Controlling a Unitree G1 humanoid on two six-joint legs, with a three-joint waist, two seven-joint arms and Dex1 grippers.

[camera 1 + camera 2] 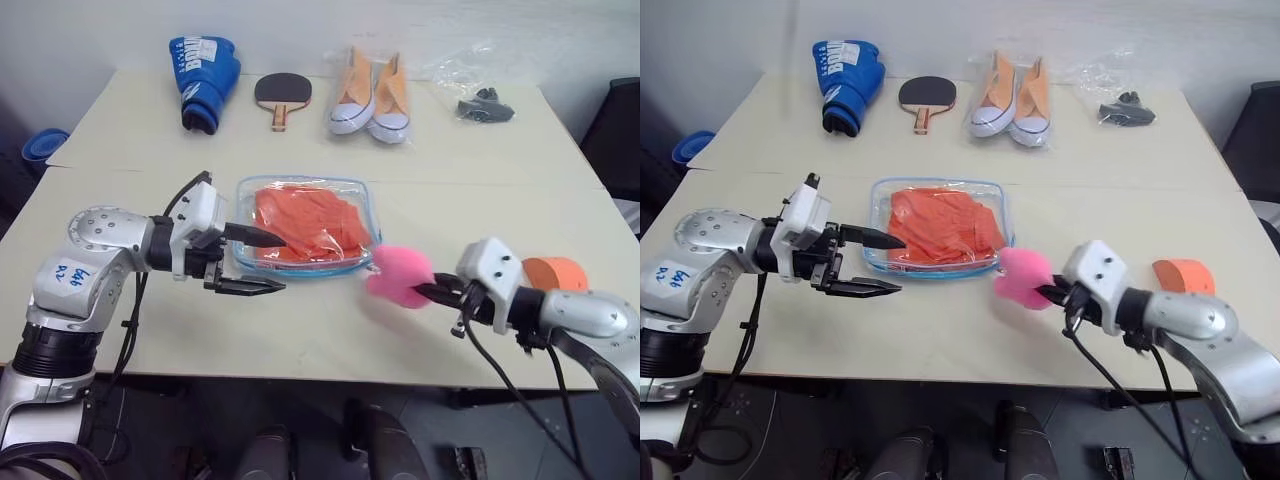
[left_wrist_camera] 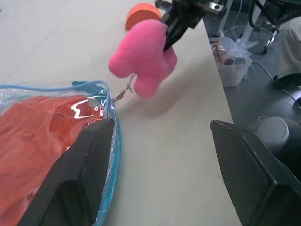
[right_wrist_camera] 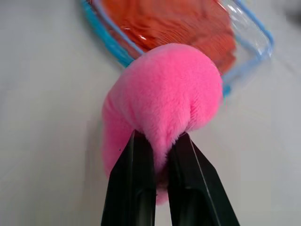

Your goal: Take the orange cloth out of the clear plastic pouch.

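The clear plastic pouch (image 1: 246,190), edged in light blue, lies flat in the middle of the table. The orange cloth (image 1: 310,225) sits bunched inside it. My left gripper (image 1: 285,262) is open at the pouch's left end, its upper finger over the pouch's near left corner and the lower finger over bare table in front. My right gripper (image 3: 162,141) is shut on a pink plush ball (image 3: 164,89) just off the pouch's right corner. A small chain (image 2: 123,92) links the ball to the pouch's blue zip edge.
Along the far edge lie a blue boxing glove (image 1: 205,80), a table tennis paddle (image 1: 282,95), orange-and-white sneakers (image 1: 372,95) and a clear bag with black items (image 1: 480,100). A small orange round object (image 1: 555,272) sits beside my right forearm.
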